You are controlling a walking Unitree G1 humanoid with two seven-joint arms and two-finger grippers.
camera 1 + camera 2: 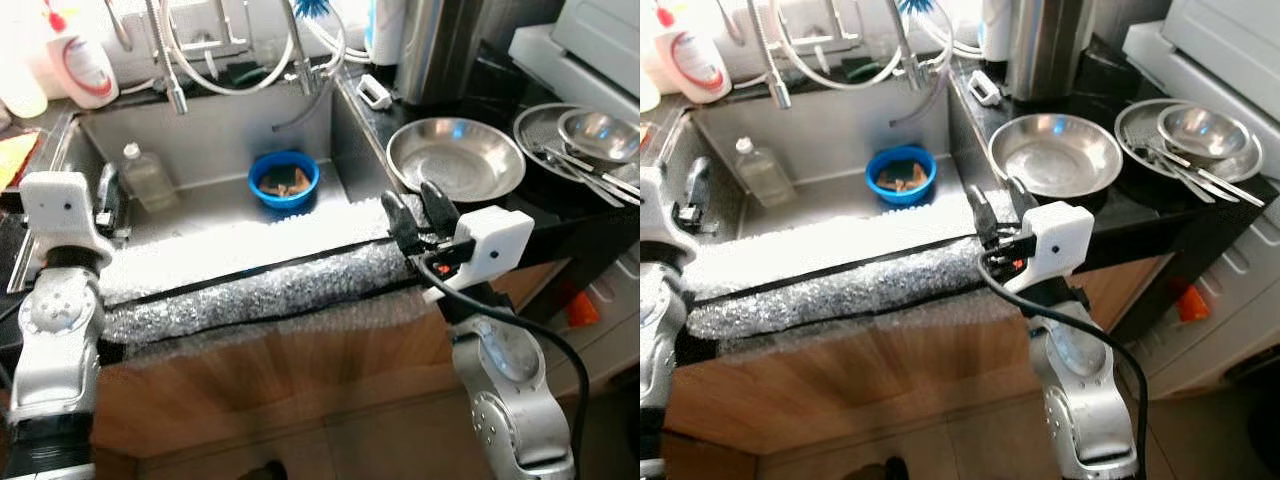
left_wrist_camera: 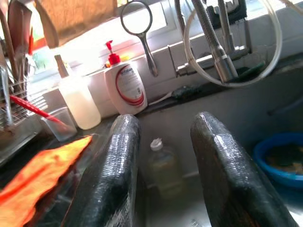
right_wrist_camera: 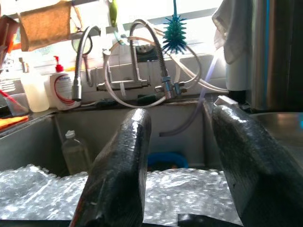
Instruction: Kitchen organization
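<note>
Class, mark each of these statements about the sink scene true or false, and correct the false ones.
1. The blue bowl sits inside the sink. True.
2. The right gripper is shut on a spoon. False: its fingers are open and hold nothing, near the sink's front edge.
3. A clear bottle stands in the sink, left of the blue bowl. True.
4. The large steel pan lies in the sink. False: it rests on the dark counter to the sink's right.
5. The left gripper is open. True.
</note>
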